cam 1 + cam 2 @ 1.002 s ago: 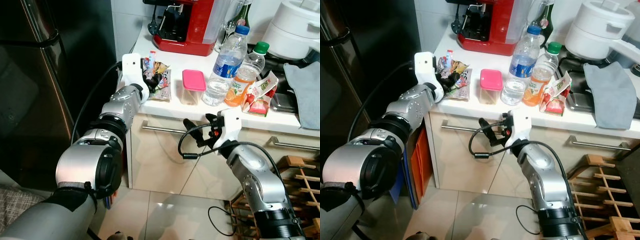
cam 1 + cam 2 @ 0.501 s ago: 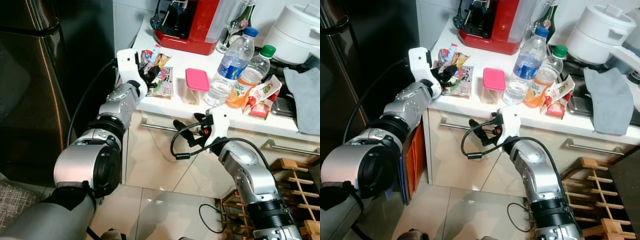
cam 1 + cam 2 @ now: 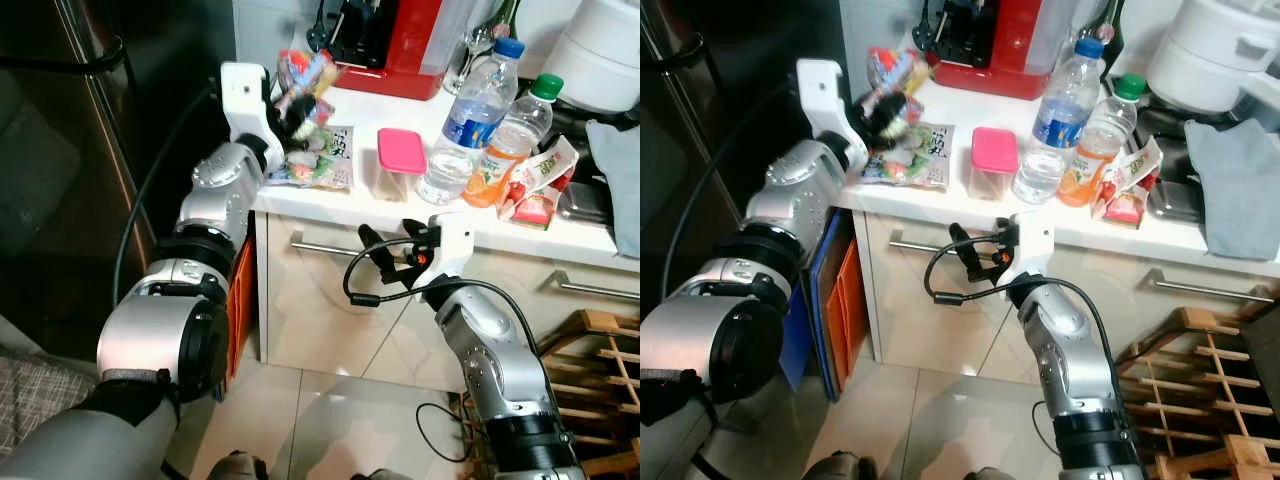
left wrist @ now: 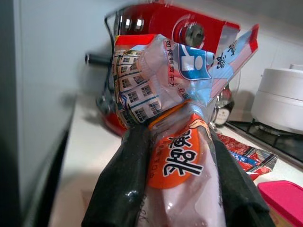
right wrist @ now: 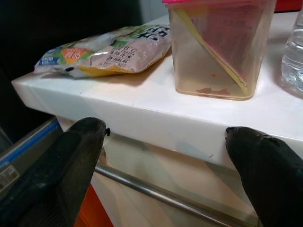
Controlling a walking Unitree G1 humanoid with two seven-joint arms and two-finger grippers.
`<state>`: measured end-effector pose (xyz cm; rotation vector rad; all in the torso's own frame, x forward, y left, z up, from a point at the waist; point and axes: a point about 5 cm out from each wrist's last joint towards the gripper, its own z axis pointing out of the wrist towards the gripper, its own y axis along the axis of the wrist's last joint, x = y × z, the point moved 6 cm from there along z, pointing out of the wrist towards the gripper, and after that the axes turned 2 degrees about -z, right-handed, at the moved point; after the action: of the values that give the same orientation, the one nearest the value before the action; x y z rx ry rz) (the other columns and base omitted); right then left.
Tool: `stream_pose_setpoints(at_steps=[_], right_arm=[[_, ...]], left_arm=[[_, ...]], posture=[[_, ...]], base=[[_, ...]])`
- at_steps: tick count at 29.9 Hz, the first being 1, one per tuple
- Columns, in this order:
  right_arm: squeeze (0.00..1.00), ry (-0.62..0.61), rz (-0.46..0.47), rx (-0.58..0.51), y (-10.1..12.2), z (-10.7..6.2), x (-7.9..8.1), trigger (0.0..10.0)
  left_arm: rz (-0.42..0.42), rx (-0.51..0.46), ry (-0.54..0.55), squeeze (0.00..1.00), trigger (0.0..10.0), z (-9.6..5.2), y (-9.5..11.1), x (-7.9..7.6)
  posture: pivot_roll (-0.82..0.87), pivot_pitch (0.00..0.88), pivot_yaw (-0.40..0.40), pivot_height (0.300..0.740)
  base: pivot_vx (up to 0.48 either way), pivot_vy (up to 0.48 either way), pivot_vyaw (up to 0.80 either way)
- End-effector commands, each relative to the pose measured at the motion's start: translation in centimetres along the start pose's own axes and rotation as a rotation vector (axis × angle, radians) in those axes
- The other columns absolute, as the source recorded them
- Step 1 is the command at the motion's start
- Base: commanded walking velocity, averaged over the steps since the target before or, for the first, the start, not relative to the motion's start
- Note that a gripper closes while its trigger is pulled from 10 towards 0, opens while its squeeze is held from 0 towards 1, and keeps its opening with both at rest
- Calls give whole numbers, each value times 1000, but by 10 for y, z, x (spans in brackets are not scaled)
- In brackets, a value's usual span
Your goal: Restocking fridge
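The packet's (image 4: 177, 156) lower end is cut off; left gripper (image 3: 298, 112) clamps it above the counter's (image 3: 400, 215) left end. Right gripper (image 3: 385, 252) is spread, empty.

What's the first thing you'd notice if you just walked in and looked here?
The left gripper stands out, its jaws shut on a crinkly snack packet lifted above the white counter's left end. Behind it sits a bright red coffee machine. The right gripper hovers open below the counter edge, in front of a pink-lidded container.
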<state>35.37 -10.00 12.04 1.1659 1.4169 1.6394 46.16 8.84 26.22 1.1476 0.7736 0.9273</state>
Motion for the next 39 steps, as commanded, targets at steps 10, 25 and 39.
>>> stream_pose_setpoints(at_steps=[10,25,39], right_arm=[[0,-313,-62,-183,39,-4,-52,10000],[0,-463,-80,-164,20,-14,-66,10000],[0,-433,-153,-165,25,-12,-62,10000]], left_arm=[[98,-150,-20,0,0,-14,23,-16],[175,-90,-69,0,0,-46,12,-22],[163,-53,50,0,10000,-50,-13,-16]], posture=[[-53,0,11,740],[-34,0,64,740],[-73,0,29,740]], base=[[0,0,0],[0,0,0],[-34,0,0]])
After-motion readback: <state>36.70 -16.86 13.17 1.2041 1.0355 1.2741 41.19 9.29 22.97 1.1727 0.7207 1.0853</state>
